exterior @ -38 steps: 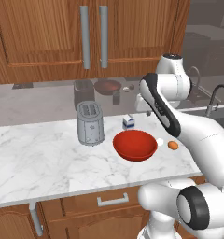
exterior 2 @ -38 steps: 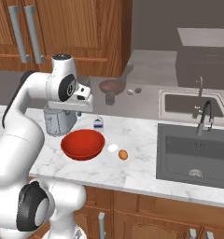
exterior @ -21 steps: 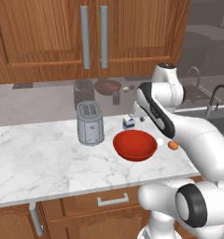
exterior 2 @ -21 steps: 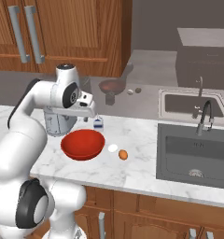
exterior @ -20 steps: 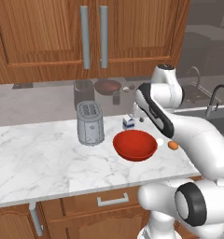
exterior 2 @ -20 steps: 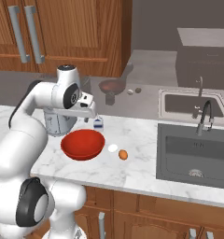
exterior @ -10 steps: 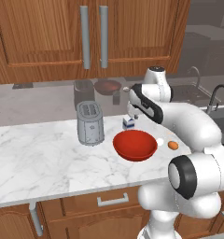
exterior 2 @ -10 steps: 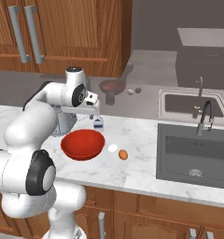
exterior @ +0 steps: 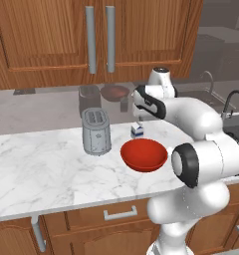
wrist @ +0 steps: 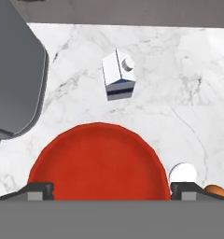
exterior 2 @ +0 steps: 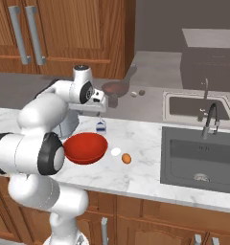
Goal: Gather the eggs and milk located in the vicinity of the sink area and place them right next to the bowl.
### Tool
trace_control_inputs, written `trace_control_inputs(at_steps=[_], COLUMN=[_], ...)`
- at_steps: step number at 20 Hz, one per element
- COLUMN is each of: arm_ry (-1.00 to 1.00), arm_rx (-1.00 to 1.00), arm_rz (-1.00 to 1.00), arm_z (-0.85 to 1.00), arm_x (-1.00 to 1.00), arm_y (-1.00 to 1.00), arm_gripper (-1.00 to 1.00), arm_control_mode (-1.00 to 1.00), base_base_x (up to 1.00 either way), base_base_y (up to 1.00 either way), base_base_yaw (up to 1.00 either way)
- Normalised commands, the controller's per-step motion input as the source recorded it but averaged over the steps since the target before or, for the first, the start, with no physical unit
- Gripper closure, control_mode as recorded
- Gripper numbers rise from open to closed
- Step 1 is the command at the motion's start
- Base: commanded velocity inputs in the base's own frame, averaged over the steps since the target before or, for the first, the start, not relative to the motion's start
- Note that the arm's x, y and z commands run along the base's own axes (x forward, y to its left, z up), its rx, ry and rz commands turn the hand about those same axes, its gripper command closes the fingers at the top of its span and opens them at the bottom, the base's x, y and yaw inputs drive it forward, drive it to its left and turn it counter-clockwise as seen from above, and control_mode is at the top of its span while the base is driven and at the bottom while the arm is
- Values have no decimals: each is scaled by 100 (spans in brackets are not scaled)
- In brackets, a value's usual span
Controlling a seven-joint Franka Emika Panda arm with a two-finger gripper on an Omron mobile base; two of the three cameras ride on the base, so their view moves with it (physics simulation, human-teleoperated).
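The small white gable-top milk carton with a blue band (wrist: 119, 74) stands upright on the white marble counter (exterior: 52, 169), just behind the wide, shallow, bright red bowl (exterior: 144, 154) and near the grey metal toaster (exterior: 96, 131), which sits to the bowl's far side from the sink. I judge the carton light and fairly stiff, but thin-walled, so a hard squeeze could dent it. Its flat side faces look like the place to take hold, below the sloped roof and the little round cap; the roof would let the fingers slide off. Being so small and light, it may tip or skid if one finger touches first.

The tiny white egg (exterior 2: 116, 151) and the tiny orange-brown egg (exterior 2: 127, 158) lie on the marble just beside the bowl, on the sink side, close to each other. I judge them brittle, smooth and ready to roll, so any grip should meet them across the middle, gently.

My gripper (exterior 2: 98, 112) hangs above the carton with its jaws spread wide and nothing between them. From the hand camera I look down on the carton, the bowl's rim and both eggs.

The steel sink basin (exterior 2: 198, 158) lies well apart, further along the counter.
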Motion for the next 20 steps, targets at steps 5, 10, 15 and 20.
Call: trace_control_inputs(at_steps=[5, 10, 15, 20], arm_ry=[3, 7, 9, 14], arm_rx=[0, -1, 0, 0], arm_rz=[0, 0, 0, 0], arm_z=[-20, -33, -27, -24], arm_x=[54, 51, 47, 52], arm_y=[-3, -4, -2, -1], arm_gripper=[-100, -100, -100, -100], arm_control_mode=[-100, -100, -100, -100], base_base_x=[0, 0, 0, 0], base_base_y=[0, 0, 0, 0], base_base_yaw=[0, 0, 0, 0])
